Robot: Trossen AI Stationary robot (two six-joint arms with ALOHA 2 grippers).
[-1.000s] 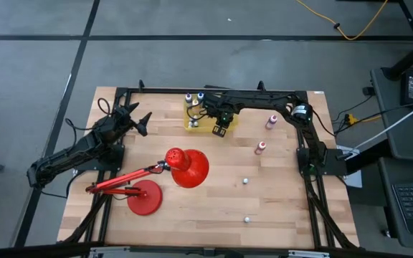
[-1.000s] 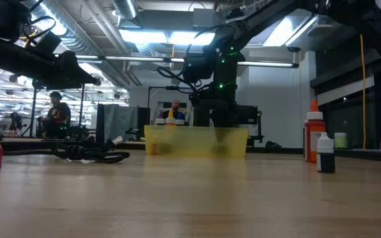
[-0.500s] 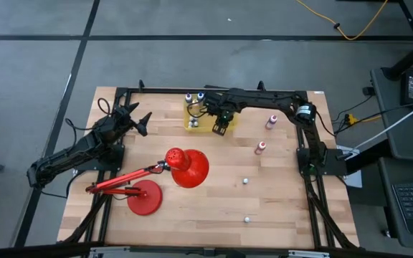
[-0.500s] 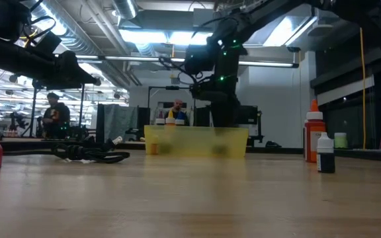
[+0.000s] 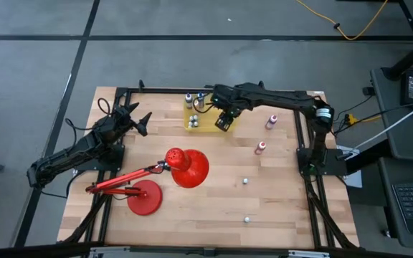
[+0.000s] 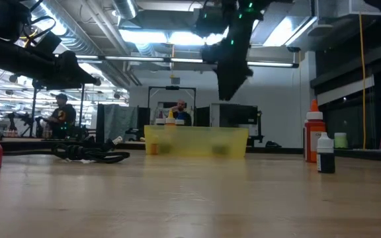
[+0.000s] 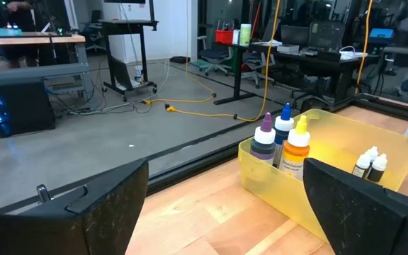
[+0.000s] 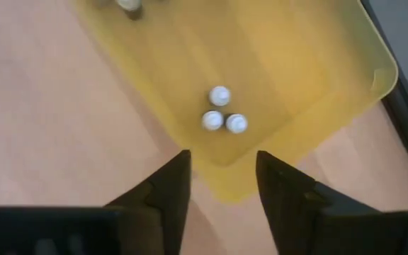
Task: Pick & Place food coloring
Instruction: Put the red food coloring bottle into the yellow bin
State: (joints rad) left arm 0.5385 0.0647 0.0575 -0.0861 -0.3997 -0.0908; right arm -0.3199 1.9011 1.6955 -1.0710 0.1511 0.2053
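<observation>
Overhead, the right pincer (image 5: pixel 223 123) hangs above the near edge of a translucent yellow bin (image 5: pixel 208 126) at the far side of the wooden surface (image 5: pixel 214 201), its two dark fingers (image 8: pixel 170 185) parted by a narrow gap and holding nothing. Through that gap, the right wrist view looks down on three small white-capped food coloring bottles (image 8: pixel 222 113) clustered in one corner of the bin, standing upright and touching one another. Taller dropper bottles (image 7: pixel 282 139), with purple, blue and yellow tips, stand together in another corner of the same bin, as the left wrist view shows.

Two more food coloring bottles remain on the surface to the right of the bin: a pink one (image 5: pixel 271 122) farther back and a red one (image 5: pixel 261 147) nearer the middle, well apart from each other. Two tiny white-topped pieces (image 5: pixel 245 181) lie farther toward the front edge; what they are cannot be told.

The left pincer (image 5: pixel 140 122) waits over the left side of the surface, its fingers spread wide and empty. A red desk lamp (image 5: pixel 165 174) lies across the front left, its shade near the centre and its round base toward the front.

In the low view, a person (image 6: pixel 61 114) shows in the room beyond the surface.
</observation>
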